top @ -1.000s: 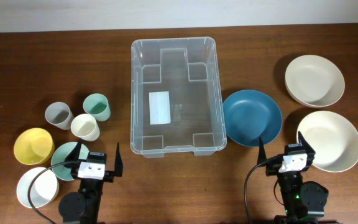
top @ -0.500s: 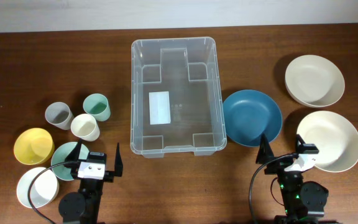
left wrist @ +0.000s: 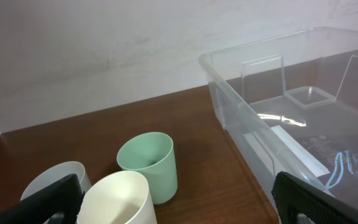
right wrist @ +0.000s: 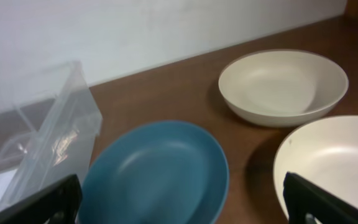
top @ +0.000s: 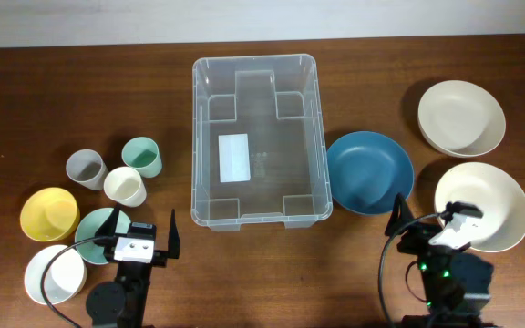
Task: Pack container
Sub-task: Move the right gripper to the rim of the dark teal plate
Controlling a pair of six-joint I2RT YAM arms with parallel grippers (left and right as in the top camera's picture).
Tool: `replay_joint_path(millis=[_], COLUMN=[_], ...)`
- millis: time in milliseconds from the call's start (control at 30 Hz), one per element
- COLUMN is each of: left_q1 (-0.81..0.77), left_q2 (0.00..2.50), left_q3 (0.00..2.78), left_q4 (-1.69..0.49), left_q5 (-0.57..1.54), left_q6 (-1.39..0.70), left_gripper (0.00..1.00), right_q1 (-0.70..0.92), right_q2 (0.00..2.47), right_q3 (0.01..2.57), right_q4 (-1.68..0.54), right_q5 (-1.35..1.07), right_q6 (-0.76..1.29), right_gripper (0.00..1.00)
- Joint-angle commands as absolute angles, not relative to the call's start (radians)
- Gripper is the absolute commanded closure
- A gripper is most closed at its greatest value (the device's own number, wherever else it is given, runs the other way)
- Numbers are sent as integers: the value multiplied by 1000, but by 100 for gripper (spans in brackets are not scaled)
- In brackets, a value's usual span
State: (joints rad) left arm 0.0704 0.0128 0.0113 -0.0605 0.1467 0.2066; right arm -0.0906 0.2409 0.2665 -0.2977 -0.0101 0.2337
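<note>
The clear plastic container (top: 255, 138) stands empty in the middle of the table, a white label on its base; it also shows in the left wrist view (left wrist: 291, 124) and the right wrist view (right wrist: 36, 137). My left gripper (top: 141, 230) is open and empty at the front left, near the cups. My right gripper (top: 429, 217) is open and empty at the front right, by the blue bowl (top: 369, 171) and the near cream bowl, which both show in the right wrist view (right wrist: 154, 171).
Left of the container stand a grey cup (top: 87, 169), a green cup (top: 141, 156) and a cream cup (top: 125, 186). A yellow bowl (top: 48, 212), a teal bowl (top: 95, 225) and a white bowl (top: 51, 273) lie front left. Two cream bowls (top: 460, 117) (top: 490, 202) lie at the right.
My right arm has shifted to the right, towards the near cream bowl. The left arm and all objects have not moved.
</note>
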Motion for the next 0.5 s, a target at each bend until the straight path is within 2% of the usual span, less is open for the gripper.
replay_joint_path(millis=[0, 233, 367, 467], left_q1=[68, 68, 68, 68], left_q2=[6, 6, 6, 6], left_q3=[9, 9, 9, 9], left_q4=[-65, -65, -65, -65], left_q5=[161, 161, 162, 162], left_q6=[222, 222, 222, 222], left_gripper=[1, 1, 1, 1], right_q1=[-85, -85, -85, -85], right_q2=[404, 844, 1045, 1143], right_q3=[433, 826, 978, 1009], right_q4=[-362, -701, -816, -794], right_q5=[8, 9, -54, -53], right_q6=[171, 154, 159, 131], right_gripper=[1, 1, 1, 1])
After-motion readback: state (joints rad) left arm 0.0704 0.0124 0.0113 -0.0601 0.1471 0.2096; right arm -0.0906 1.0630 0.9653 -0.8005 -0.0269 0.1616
